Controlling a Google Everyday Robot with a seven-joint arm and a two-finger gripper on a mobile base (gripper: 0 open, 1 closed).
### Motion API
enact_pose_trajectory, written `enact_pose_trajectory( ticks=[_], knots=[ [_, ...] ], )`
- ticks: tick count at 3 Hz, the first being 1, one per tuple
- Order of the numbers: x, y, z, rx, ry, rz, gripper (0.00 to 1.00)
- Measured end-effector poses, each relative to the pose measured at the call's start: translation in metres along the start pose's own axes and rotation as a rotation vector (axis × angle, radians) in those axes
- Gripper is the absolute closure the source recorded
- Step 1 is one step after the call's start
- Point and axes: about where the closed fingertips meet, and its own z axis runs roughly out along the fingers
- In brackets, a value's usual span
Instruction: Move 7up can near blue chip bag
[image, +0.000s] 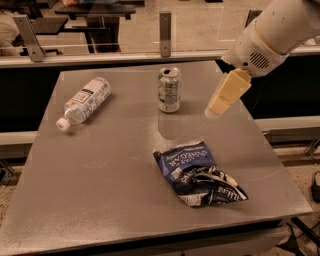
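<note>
- The 7up can stands upright on the gray table, in the far half, a little right of the middle and not far from the back edge.
- The blue chip bag lies flat and wrinkled in the near right part of the table, well apart from the can. Between the 2 there is only bare surface.
- The right tip of the bag is near the front edge, but it stays on the table.
- The gripper hangs above the right side of the table, to the right of the can, near it but not touching. It points down and to the left. I cannot tell if it is open or closed.
- The white arm comes in from the upper right corner.
- A plastic bottle lies on its side at the far left, with the cap toward the left edge, well apart from the can.
- The left and front-left parts of the table are a wide bare area.
- A metal rail runs just behind the back edge.
</note>
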Motion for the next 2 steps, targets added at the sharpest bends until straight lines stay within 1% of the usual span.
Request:
enact_pose_trajectory(
  ticks=[1,2],
  knots=[
    [-0.024,-0.016,0.029,0.009,-0.06,0.027,0.0],
    [-0.048,-0.038,0.069,0.003,-0.086,0.061,0.0]
  ],
)
